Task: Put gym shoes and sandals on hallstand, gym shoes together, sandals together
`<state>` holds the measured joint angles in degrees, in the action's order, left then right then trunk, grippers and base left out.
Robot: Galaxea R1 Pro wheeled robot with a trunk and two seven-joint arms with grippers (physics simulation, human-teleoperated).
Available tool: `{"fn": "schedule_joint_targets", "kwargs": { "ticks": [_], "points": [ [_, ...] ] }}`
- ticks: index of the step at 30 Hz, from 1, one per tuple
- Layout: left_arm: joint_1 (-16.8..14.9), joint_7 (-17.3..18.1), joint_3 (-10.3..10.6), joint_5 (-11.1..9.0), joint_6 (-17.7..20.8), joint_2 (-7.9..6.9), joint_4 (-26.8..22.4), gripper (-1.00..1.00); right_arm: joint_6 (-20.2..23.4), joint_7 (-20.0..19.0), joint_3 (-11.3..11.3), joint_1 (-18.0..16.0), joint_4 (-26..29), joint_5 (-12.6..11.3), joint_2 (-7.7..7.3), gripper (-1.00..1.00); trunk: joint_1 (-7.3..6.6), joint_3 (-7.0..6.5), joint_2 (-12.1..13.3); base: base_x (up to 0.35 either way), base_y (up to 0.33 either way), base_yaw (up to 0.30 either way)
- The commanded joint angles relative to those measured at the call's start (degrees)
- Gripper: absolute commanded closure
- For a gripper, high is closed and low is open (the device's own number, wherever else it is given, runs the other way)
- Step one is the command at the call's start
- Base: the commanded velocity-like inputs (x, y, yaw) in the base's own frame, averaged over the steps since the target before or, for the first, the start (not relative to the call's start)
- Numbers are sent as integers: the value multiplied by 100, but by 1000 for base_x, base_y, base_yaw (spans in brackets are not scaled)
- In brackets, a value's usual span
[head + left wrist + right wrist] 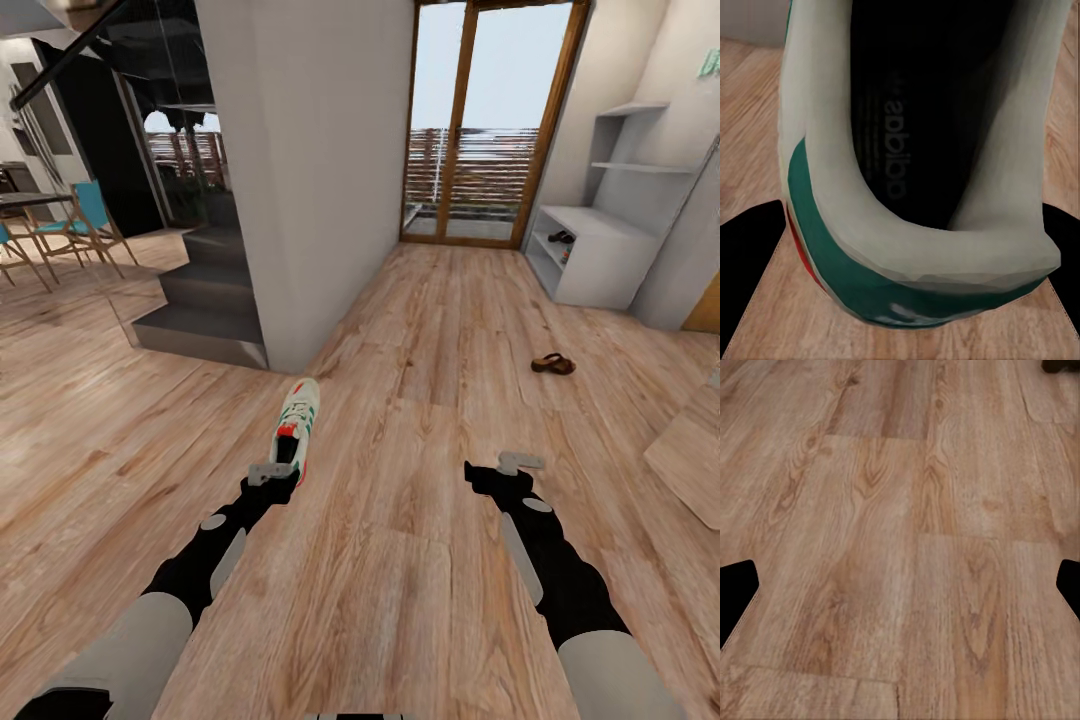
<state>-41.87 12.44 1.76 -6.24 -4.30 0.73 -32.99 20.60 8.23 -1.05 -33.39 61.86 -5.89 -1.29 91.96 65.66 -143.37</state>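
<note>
matt wood-grain floor (420, 560); smooth white leather-look gym shoe (298, 417)

light: bright, even, daylight from the glass door (488, 120) you faced | shadows: faint | edges: wide-angle stretch in head view | focus: your wrist views looked soft, slightly blurred

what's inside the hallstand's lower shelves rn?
On the hallstand, a dark sandal-like item lies on the upper open shelf; a small reddish bit shows below. Too far to identify; the shelves' far ends are hidden.
</note>
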Motion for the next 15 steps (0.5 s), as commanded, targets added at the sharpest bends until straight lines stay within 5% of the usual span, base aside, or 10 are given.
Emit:
{"fn": "schedule_joint_targets", "kwargs": {
  "ticks": [1,8,15],
  "points": [
    [-4,4,17,-53,-11,-2,10,100,23,38,8,-1,10,-61,-3,-100,-3,-28,0,0,0,0],
    [0,4,17,-53,-15,-2,9,100,23,38,8,-1,11,-61,-3,-100,-21,-248,10,0,0,0],
    [-4,5,17,-53,-18,-2,5,100,23,38,8,-1,9,-61,-3,-100,-21,-269,10,0,0,0]
  ]
}}
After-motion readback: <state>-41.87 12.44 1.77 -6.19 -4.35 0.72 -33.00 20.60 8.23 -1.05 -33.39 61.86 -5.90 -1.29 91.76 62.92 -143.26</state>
